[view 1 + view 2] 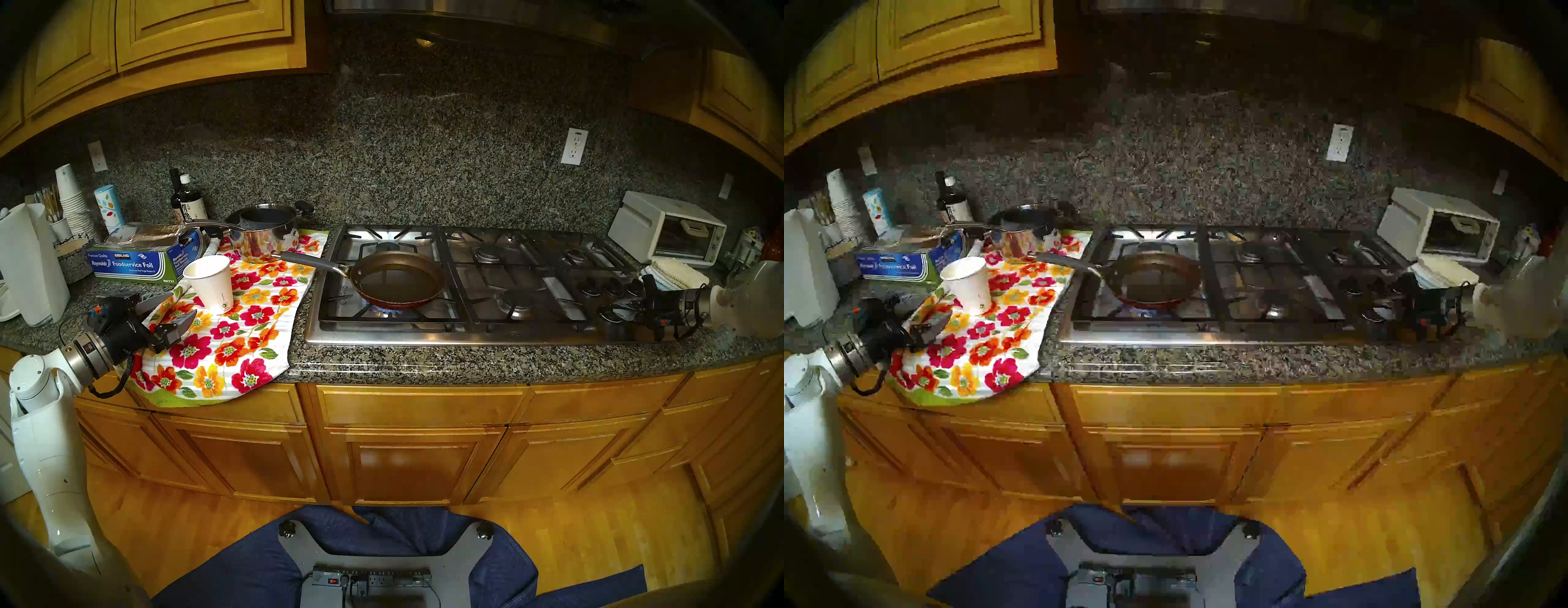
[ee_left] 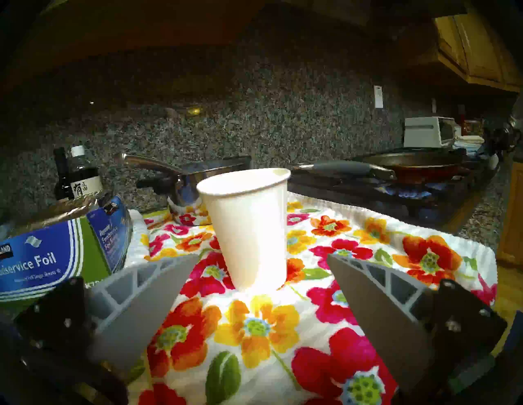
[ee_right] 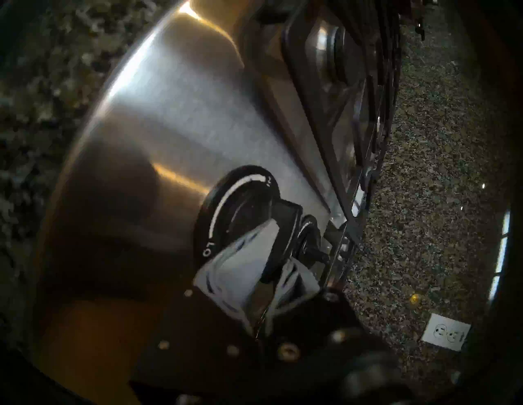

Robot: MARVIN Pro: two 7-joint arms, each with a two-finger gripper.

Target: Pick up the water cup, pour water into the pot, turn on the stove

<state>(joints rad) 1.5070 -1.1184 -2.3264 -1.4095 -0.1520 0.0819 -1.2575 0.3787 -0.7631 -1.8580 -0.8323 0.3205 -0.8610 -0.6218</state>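
Note:
The water cup (image 1: 210, 282) stands upright on a floral towel, green logo low on its side; it also shows in the left wrist view (image 2: 249, 226). My left gripper (image 1: 183, 303) is open and empty, its fingertips (image 2: 181, 265) just short of the cup's base on either side, not touching. The pan (image 1: 399, 278) sits on the stove's (image 1: 466, 335) front left burner, and a blue flame (image 1: 392, 313) burns under it. My right gripper (image 3: 271, 254) is shut on a black stove knob (image 3: 283, 223) at the front right; it also shows in the head view (image 1: 621, 312).
A steel saucepan (image 1: 265, 231) stands behind the cup on the towel (image 1: 237, 335). A foil box (image 1: 144, 259), bottles (image 1: 186, 199), a cup stack (image 1: 70, 195) and a paper towel roll (image 1: 29, 263) crowd the left. A white toaster oven (image 1: 666, 227) stands at the right.

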